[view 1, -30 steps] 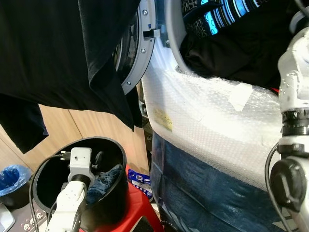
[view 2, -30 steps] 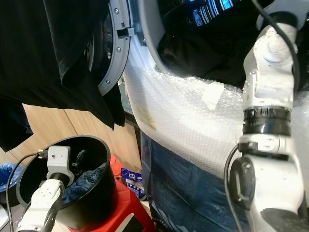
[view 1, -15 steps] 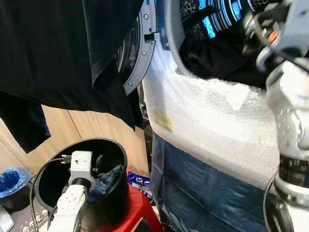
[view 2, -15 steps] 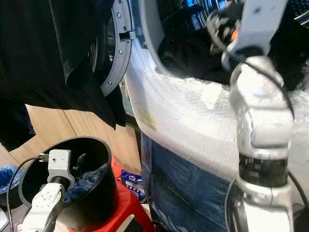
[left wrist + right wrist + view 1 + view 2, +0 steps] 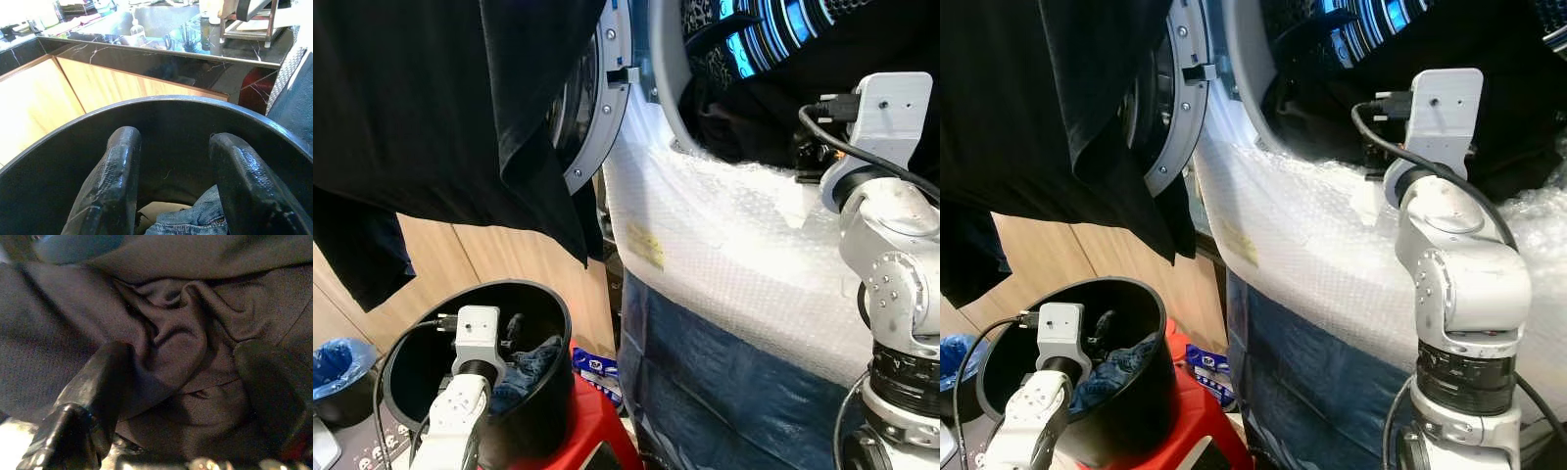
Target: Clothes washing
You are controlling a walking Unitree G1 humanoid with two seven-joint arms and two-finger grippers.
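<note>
Black garment [image 5: 431,108], black bucket [image 5: 548,323] with blue denim [image 5: 533,364], red stool [image 5: 592,426], white bubble wrap [image 5: 724,245]

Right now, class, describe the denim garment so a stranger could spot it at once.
Start at the washing machine wrapped in bubble wrap, then drop to its left, where a round black bucket sits on a red stool. The denim garment lies crumpled inside it, below the open left hand. It is faded blue; the other clothes are black.
</note>
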